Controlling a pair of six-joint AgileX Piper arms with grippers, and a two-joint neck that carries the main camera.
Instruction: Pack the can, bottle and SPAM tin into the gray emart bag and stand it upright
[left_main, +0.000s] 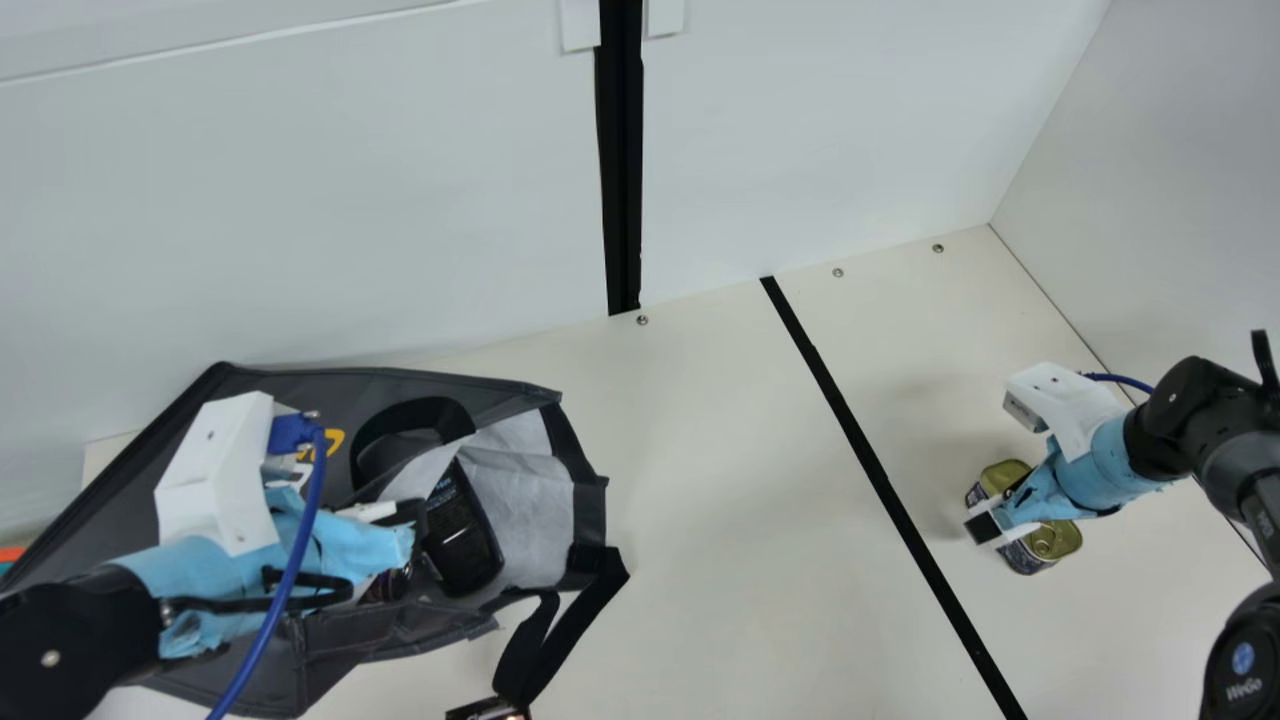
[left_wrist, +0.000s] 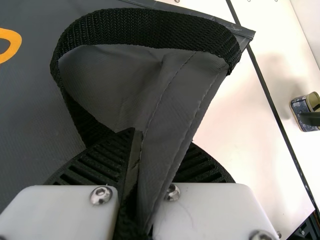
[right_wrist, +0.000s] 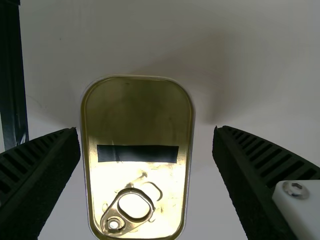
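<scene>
A: How are the arms sitting?

B: The black left arm (left_main: 80, 635) is slanting in from the main view's lower left corner, and its wrist is hanging over the dark gray fabric bag (left_main: 500, 385) with the pale lining. The black right arm (left_main: 1210, 430) is angling down well to the right of the bag.

A: And the left tool (left_main: 415, 530)?

B: It's pinching a fold of the bag's gray fabric, right beside a black webbing handle (left_wrist: 145, 27).

A: The right tool (left_main: 1008, 512)?

B: Its ribbed fingers are standing apart, one on each long side of the gold-lidded, rounded rectangular SPAM tin (right_wrist: 135, 115). A gap is showing on each side, so it isn't gripping.

A: Where's that tin resting?

B: Upright on the cream tabletop (left_main: 700, 480), well to the right of the bag, pull ring facing up. One black strip (left_main: 860, 440) is running between them.

A: Count things for me.

B: I'm counting one bag, one tin, two tools. Inside the bag's mouth, one black container (left_main: 465, 540) is lying tilted, and one dark, shiny item (left_main: 388, 585) is partly hiding beside it. I can't tell which is the can or bottle.
</scene>
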